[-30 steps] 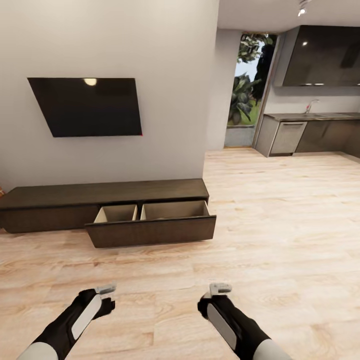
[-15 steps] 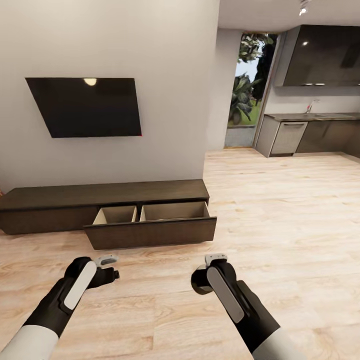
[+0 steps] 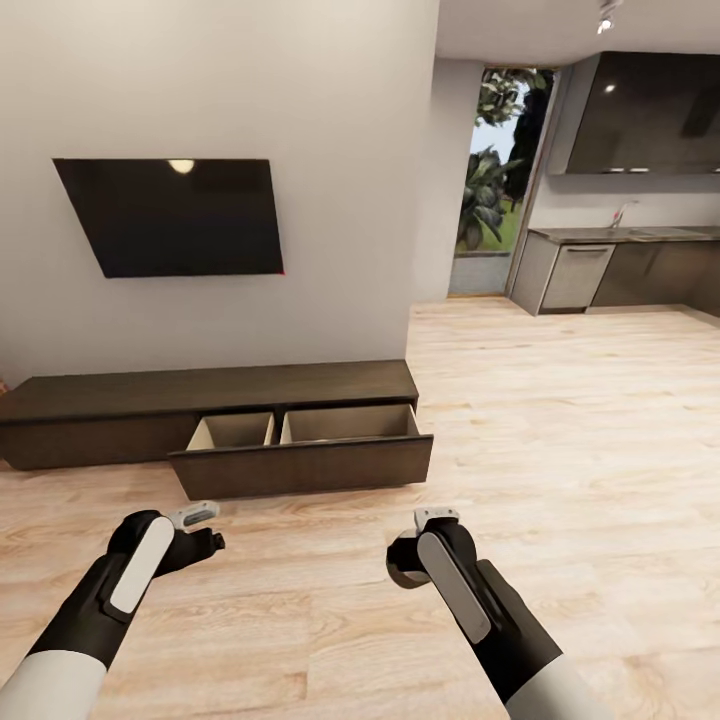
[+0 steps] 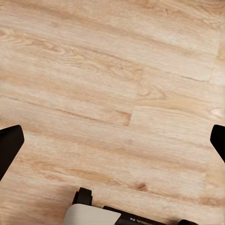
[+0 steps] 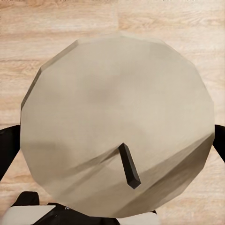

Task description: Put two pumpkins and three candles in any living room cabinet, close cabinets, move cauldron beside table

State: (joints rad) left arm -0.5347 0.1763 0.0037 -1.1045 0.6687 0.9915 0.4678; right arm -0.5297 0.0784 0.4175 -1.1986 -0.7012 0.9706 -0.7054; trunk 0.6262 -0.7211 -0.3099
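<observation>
Candle in right claw, open drawer straight ahead

Right gripper [image 5: 112, 140] is closed on a beige candle [image 5: 117, 126], wick end toward the wrist cam, fingers at both sides. Left gripper [image 4: 112, 140] is spread wide w/ nothing between, just floor [image 4: 112, 70]. The cabinet [image 3: 200, 385] sits ahead, slightly left; its pulled-out drawer [image 3: 350, 423] is nearer the right arm, so that arm prob. just reaches fwd & lowers in.

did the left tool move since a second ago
Yes. The left tool rose in the head view, closer to the open drawer front of the cabinet, and drifted slightly left.
</observation>
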